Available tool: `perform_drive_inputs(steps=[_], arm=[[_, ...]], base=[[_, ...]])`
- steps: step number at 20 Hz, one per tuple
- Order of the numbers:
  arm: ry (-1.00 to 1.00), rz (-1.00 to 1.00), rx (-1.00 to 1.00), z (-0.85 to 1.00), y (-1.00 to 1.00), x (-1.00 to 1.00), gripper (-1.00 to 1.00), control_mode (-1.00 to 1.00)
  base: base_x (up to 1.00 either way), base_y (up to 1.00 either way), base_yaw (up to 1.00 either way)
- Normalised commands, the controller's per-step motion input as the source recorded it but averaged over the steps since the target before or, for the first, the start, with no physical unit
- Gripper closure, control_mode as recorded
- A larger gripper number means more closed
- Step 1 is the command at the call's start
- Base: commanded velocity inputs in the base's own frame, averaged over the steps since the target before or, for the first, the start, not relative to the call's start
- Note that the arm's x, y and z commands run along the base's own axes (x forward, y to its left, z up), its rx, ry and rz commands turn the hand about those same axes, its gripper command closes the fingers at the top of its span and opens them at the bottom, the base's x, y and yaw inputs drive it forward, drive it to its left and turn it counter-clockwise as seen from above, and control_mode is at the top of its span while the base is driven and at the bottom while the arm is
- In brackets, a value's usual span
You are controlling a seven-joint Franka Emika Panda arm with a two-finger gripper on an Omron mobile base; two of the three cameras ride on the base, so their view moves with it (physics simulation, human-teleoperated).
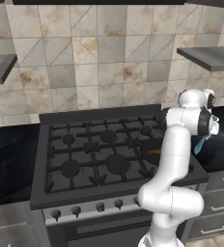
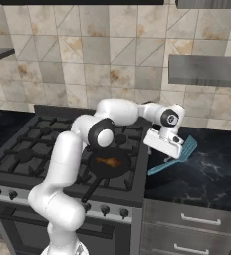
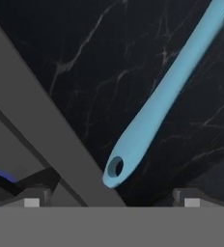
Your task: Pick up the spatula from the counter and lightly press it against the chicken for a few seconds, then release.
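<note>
Pincer (image 3: pixel 111 200) held apart, nothing clamped, hovering low over light-blue spatula (image 3: pixel 152 120). Spatula laid flat on black marble counter (image 2: pixel 207 169), holed handle end seen between fingertips, blade stretching away ahead. Grey stove (image 2: pixel 28 154) edge just beside handle end. Frying pan (image 2: pixel 120 172) with chicken (image 2: pixel 109 162) found on burner to pincer's left.

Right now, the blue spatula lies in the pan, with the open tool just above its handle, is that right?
Not quite: the right base view shows the spatula on the dark counter beside the stove; the open tool is indeed just above its handle.
</note>
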Motion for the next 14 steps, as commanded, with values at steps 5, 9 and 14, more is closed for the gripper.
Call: perform_drive_inputs(steps=[5,9,14], arm=[[-0.05,-0.02,0.00,-0.04,-0.15,0.04,-1.00,-1.00],[-0.04,-0.02,-0.01,-0.15,-0.12,0.05,-1.00,-1.00],[-0.06,0.00,-0.05,-0.23,-0.12,0.04,-1.00,-1.00]], base=[[0.00,0.00,0.00],[0.00,0.00,0.00],[0.00,0.00,0.00]])
